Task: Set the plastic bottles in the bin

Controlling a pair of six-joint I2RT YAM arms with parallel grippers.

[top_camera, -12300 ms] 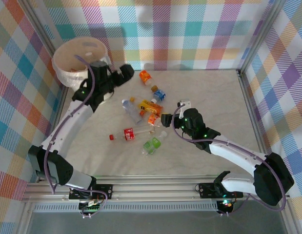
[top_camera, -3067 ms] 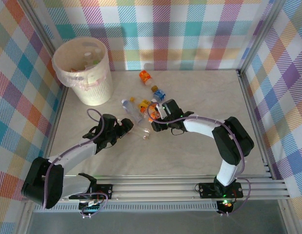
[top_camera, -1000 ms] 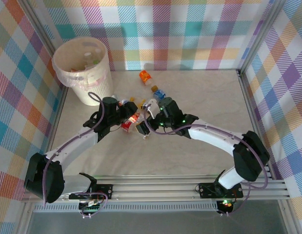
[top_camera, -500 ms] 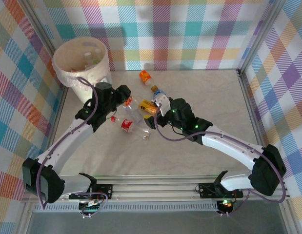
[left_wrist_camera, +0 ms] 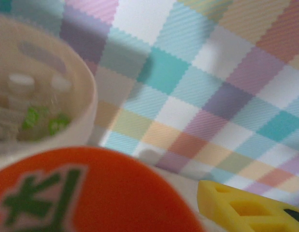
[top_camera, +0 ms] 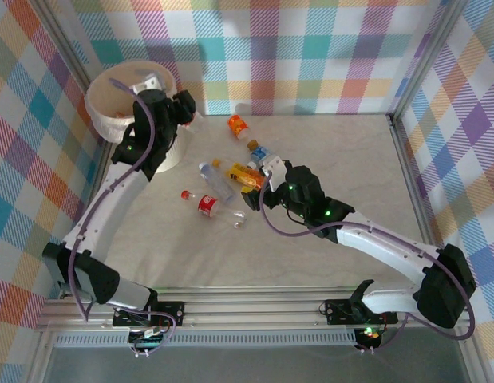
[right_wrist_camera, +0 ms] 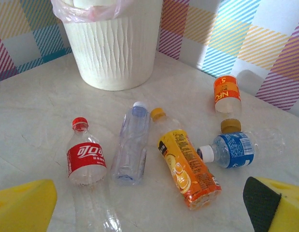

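Observation:
My left gripper (top_camera: 185, 106) is raised beside the rim of the cream-white bin (top_camera: 111, 105), shut on an orange-labelled plastic bottle (left_wrist_camera: 91, 193). That bottle fills the lower left of the left wrist view, with one yellow finger (left_wrist_camera: 246, 212) beside it. The bin's (left_wrist_camera: 84, 104) inside shows blurred at the left. My right gripper (right_wrist_camera: 149, 212) hovers open over the table with nothing between its fingers. Before it lie a red-labelled bottle (right_wrist_camera: 86, 157), a clear bottle (right_wrist_camera: 132, 145), a yellow-orange bottle (right_wrist_camera: 188, 166), a blue-labelled bottle (right_wrist_camera: 231, 150) and an orange-labelled one (right_wrist_camera: 226, 94).
The bottles (top_camera: 231, 179) lie clustered mid-table between the arms, and the red-labelled one is nearest the front. Checked walls close off the back and both sides. Bare tabletop (top_camera: 350, 152) stretches to the right of the cluster.
My left arm has lifted the orange-labelled bottle off the table and swung up and left to the bin's rim. My right gripper has pulled back to the right, still open.

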